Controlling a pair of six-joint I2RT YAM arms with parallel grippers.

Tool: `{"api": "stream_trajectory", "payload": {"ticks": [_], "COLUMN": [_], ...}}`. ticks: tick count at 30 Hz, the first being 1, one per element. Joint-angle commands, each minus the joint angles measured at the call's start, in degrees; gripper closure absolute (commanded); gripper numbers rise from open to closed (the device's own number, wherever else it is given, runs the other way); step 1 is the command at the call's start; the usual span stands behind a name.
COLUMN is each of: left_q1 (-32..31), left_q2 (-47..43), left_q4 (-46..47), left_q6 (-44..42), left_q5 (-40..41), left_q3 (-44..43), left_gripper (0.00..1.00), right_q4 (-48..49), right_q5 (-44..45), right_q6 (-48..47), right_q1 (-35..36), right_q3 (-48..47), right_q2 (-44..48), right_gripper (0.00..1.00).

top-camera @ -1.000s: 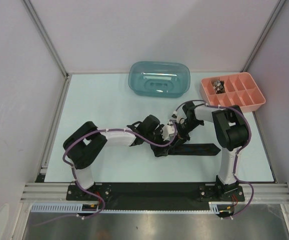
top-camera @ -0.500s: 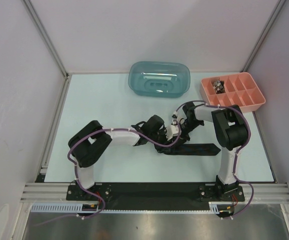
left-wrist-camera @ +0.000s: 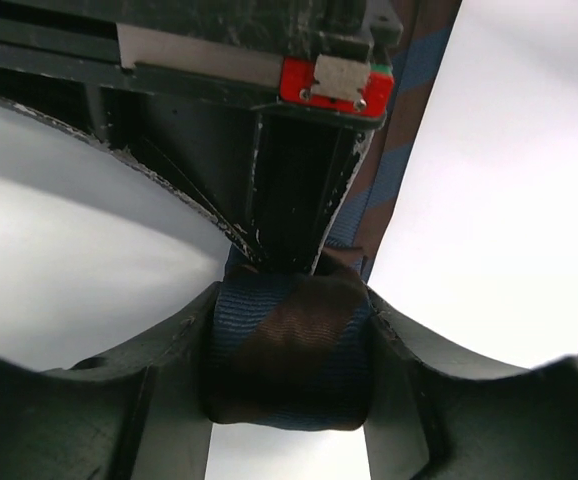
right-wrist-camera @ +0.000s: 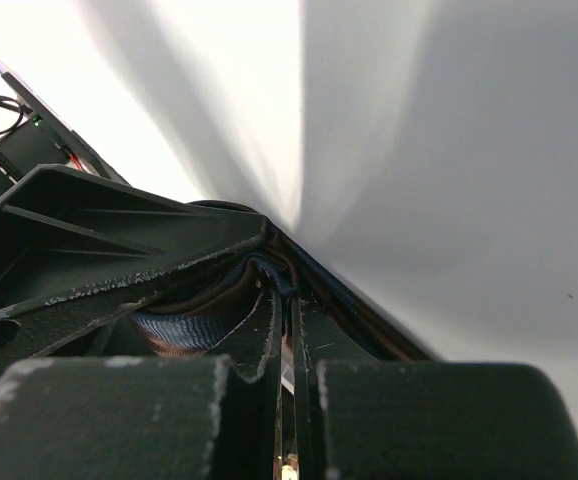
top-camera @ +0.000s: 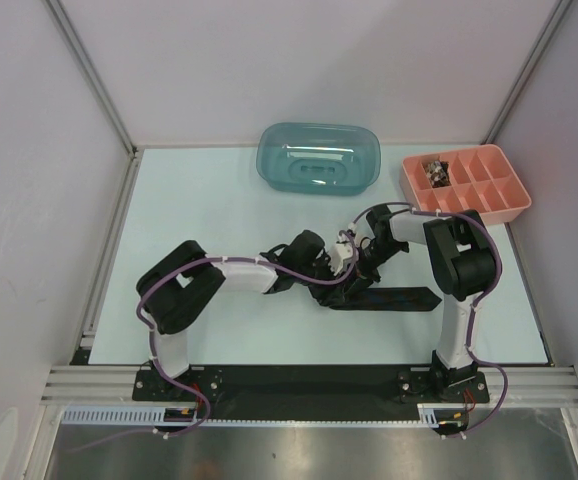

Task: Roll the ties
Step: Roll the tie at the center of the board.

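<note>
On table (top-camera: pixel 219 200) | tie (top-camera: pixel 394 298) long axis left-right | tip points right

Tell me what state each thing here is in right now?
tie: partly rolled, tail lying flat
left gripper: closed around the roll
right gripper: shut, tips at the roll
teal bin: upright, looks empty
pink tray: upright, one corner compartment holds small items

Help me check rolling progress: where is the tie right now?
Top view: the tie lies on the table right of centre, its rolled end held in the left gripper, its point toward the right arm.
</note>
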State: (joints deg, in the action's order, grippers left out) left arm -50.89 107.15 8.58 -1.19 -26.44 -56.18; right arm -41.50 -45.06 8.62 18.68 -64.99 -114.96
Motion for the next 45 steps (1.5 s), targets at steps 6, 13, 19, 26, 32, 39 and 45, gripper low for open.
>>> {"api": "stream_trajectory", "payload": {"ticks": [6, 13, 19, 26, 32, 39, 45], "left_q1": [-5.26, -10.45, -11.60, -11.42, -10.37, -8.70, -7.29], "left_q2": [2.62, 5.70, 6.84, 7.63, 8.16, 7.90, 8.07], "left_q4": [5.77, -7.95, -19.38, -25.80, -25.72, -27.12, -27.21], "left_q6": [3.05, -13.19, -19.80, -22.10, -21.05, -22.36, -21.22], "left_q5": [-3.20, 6.30, 7.89, 7.10, 5.70, 5.08, 4.29], "left_q3": [-3.31, -6.31, -7.80, -7.98, -7.98, -8.59, -8.50], "left_gripper": [0.45, 0.62, 0.67, 0.72, 0.78, 0.79, 0.79], "right_q4": [7.13, 5.73, -0.68, -15.69, -22.05, -24.42, -21.44], "right_q5": [15.00, 12.19, 7.62, 6.12, 14.44, 22.99, 26.16], "right_q6": [-1.94, -2.99, -7.73, -17.82, -28.55, -36.73, -41.75], "right_q1": [4.35, 4.17, 1.10, -5.75, -8.92, -8.92, -6.03], "right_q3": [4.00, 2.86, -1.88, -10.75, -15.33, -15.70, -11.74], "right_q2": [-5.10, -4.75, -2.12, -1.32, -1.58, -3.78, -1.06], "right_gripper": [1.00, 1.00, 0.84, 0.62, 0.51, 0.47, 0.40]}}
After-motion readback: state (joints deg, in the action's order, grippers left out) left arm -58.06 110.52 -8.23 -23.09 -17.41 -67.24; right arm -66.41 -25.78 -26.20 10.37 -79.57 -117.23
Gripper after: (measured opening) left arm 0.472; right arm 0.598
